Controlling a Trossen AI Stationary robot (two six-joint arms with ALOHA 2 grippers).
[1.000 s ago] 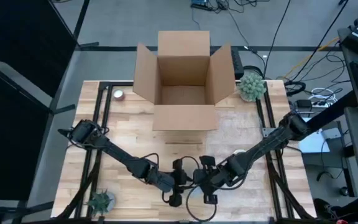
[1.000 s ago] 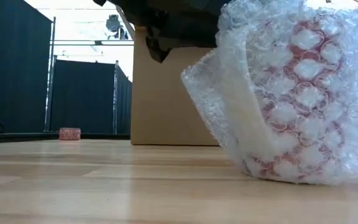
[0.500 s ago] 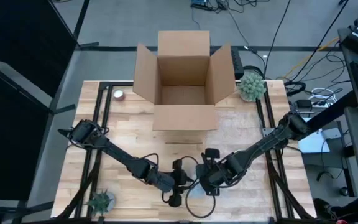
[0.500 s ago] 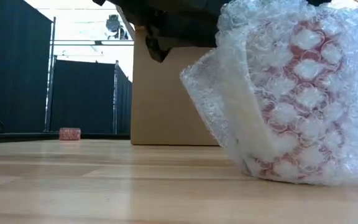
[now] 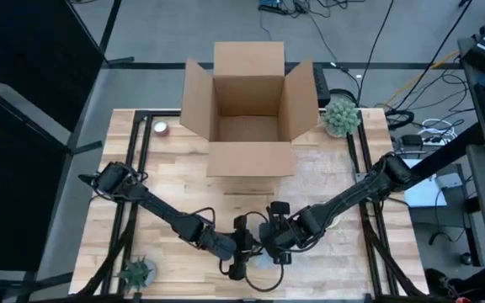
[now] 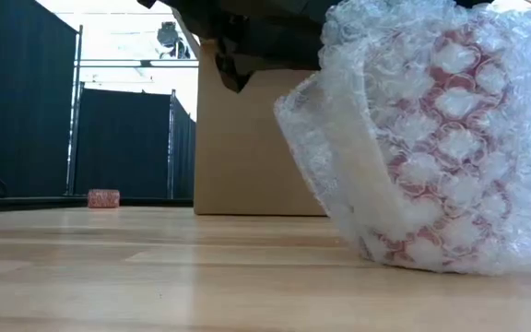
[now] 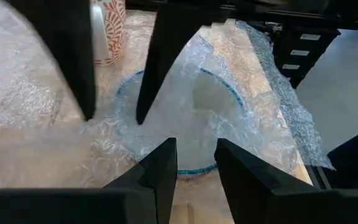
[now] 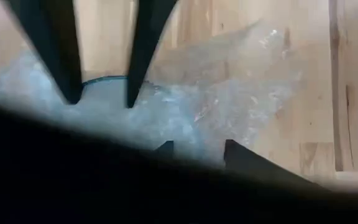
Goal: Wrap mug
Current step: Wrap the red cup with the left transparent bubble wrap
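Red-patterned mug point(image 6: 450, 148) blurred under bubble wrap point(image 6: 339, 157), cut off at right. Left gripper point(image 7: 194, 165) narrowly parted over wrap; right gripper point(image 8: 194, 149) parted, partly hidden.

We see an open cardboard box point(image 5: 251, 109) at the table's point(image 5: 335, 177) far edge, a small potted plant point(image 5: 340, 115) at its far right corner, another plant point(image 5: 136, 272) at the near left corner, a small round object point(image 5: 160, 128) near the far left corner
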